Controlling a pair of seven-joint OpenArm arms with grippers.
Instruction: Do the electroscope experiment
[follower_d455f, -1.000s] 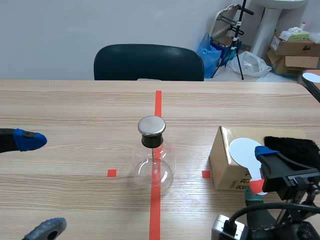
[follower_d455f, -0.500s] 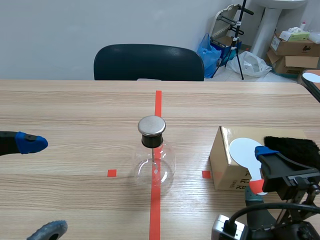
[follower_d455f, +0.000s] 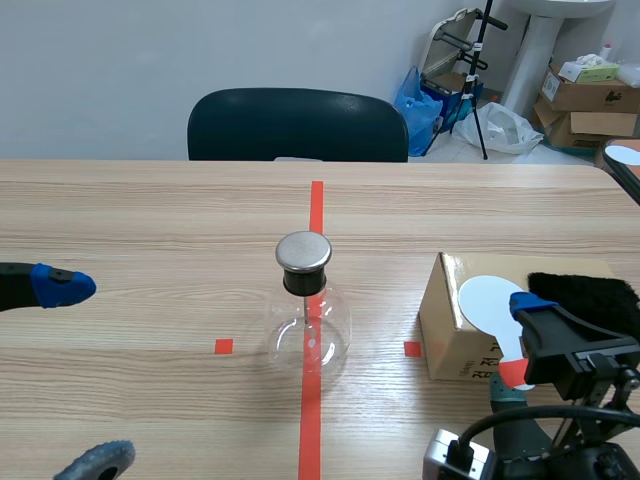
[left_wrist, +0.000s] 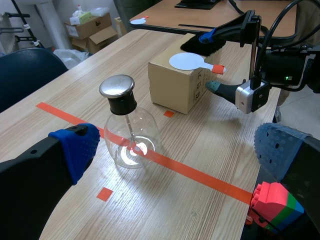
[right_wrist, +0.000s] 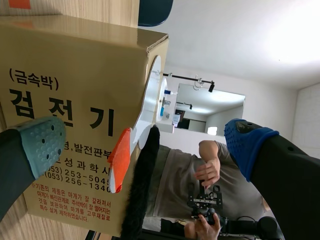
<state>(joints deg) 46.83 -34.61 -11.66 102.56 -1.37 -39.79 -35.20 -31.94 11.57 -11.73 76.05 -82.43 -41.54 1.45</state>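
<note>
A glass flask electroscope (follower_d455f: 306, 335) with a round metal cap (follower_d455f: 303, 252) stands on the red tape line at the table's middle; the left wrist view shows the electroscope (left_wrist: 128, 140) ahead of my open left gripper (left_wrist: 175, 142). A cardboard box (follower_d455f: 462, 330) at the right carries a white disc paddle (follower_d455f: 487, 302) with an orange handle and a piece of black fur (follower_d455f: 583, 293). My right gripper (follower_d455f: 520, 345) is open just in front of the box, with the paddle's orange handle (right_wrist: 119, 159) and the fur (right_wrist: 141, 190) between its fingers, not gripped.
A dark chair (follower_d455f: 297, 125) stands behind the table's far edge. Boxes and bags lie on the floor at the back right (follower_d455f: 580, 95). A coloured toy block (left_wrist: 274, 207) lies beside the left gripper's finger. A person (right_wrist: 195, 175) shows beyond the box in the right wrist view.
The left gripper's fingers have stayed open and in place. The right arm, the box and the electroscope have stayed put.
</note>
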